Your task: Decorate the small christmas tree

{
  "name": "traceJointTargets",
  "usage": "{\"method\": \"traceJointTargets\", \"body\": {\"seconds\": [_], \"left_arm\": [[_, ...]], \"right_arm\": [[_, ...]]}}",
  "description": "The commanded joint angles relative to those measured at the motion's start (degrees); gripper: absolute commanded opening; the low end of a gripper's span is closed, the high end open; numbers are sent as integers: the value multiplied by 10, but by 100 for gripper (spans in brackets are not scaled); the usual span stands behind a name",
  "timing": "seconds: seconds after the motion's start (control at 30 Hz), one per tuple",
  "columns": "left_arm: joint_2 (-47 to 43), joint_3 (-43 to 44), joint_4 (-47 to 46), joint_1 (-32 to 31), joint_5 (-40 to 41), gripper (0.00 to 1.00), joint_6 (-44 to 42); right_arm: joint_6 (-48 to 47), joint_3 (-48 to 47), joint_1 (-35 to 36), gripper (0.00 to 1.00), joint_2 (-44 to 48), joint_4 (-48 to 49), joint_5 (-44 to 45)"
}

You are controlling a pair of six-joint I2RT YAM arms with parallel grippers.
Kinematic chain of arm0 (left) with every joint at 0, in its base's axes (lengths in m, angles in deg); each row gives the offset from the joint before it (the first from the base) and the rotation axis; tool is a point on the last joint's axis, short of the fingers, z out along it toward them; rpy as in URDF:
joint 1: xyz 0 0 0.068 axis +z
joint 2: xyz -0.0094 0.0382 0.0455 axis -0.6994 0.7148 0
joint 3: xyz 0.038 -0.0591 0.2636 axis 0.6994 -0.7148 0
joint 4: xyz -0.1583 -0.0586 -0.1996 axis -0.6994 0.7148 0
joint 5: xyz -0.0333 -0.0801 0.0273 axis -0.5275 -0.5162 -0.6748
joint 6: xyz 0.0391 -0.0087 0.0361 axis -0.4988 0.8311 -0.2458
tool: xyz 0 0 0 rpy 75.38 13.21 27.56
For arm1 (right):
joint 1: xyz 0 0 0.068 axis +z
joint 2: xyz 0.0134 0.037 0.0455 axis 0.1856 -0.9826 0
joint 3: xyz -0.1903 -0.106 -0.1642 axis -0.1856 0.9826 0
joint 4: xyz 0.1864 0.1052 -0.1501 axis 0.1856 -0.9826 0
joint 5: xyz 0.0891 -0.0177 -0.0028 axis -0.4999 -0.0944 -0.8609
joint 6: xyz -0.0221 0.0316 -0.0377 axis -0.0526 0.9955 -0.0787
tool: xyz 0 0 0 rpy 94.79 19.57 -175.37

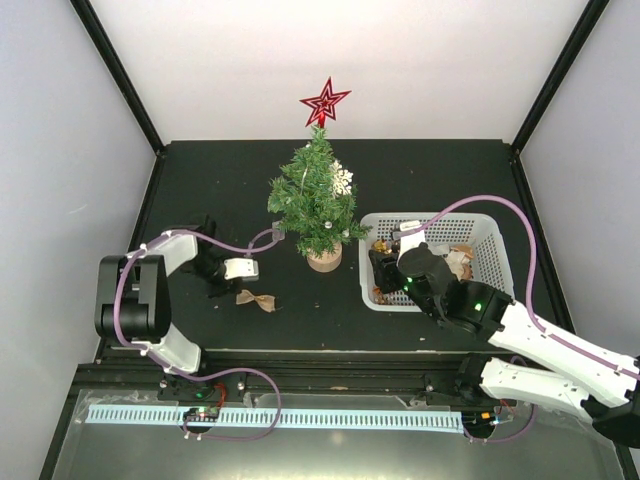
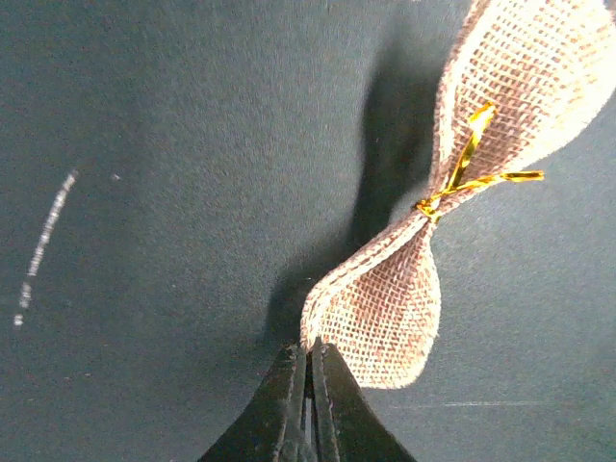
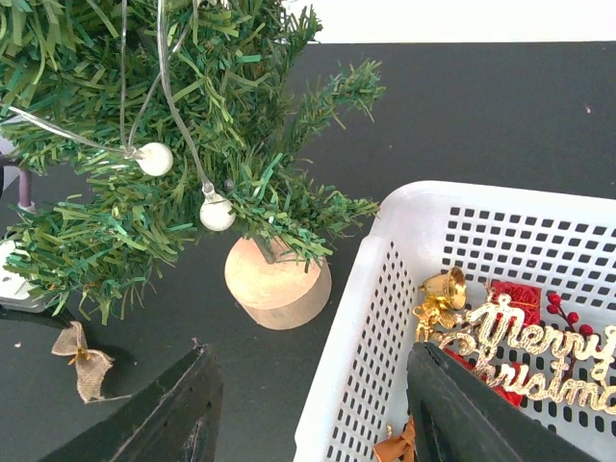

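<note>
Left tool [image 2: 310, 351]: jaws shut, tips at a corner of the bow [image 2: 385, 308] on the desk [image 2: 144, 241]; hold unclear. Right tool [image 3: 318, 414] wide open, empty, at the basket [image 3: 375, 318] rim. Tree [image 1: 315, 200], frame centre, already carries star [image 1: 325, 102], snowflake [image 1: 342, 180], beads [image 3: 154, 159]; bow and basket ornaments [image 3: 520, 337] judged left to hang.

One small christmas tree [image 3: 173, 164], bead-strung, wooden base [image 3: 277, 284] on bench [image 3: 462, 115] — left. White basket [image 3: 385, 289] — right; gold bell [image 3: 445, 289] inside. Burlap bow [image 3: 85, 361]. Right claw [image 3: 318, 404] spread wide.
</note>
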Motion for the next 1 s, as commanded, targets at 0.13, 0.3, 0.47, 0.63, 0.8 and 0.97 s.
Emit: {"method": "traceJointTargets", "body": {"seconds": [0.13,0.3,0.47,0.63,0.8,0.97], "left_arm": [[-116,38,61,14,-85,1,-7],[-197,53,106,14,-100,2,-29],[-292,91,130,15,-148,2,-47],[-362,124,81,4,-222,2,-8],[-331,211,53,-58,-209,2,128],[-321,235,13,-163,-143,2,244]], "right_arm": [[10,14,-4,54,23,8,3],[10,17,-5,54,25,12,2],[7,16,-5,54,22,17,-2],[5,13,-5,54,14,22,-4],[5,14,-7,54,3,29,-6],[7,16,-6,54,-3,36,-10]]}}
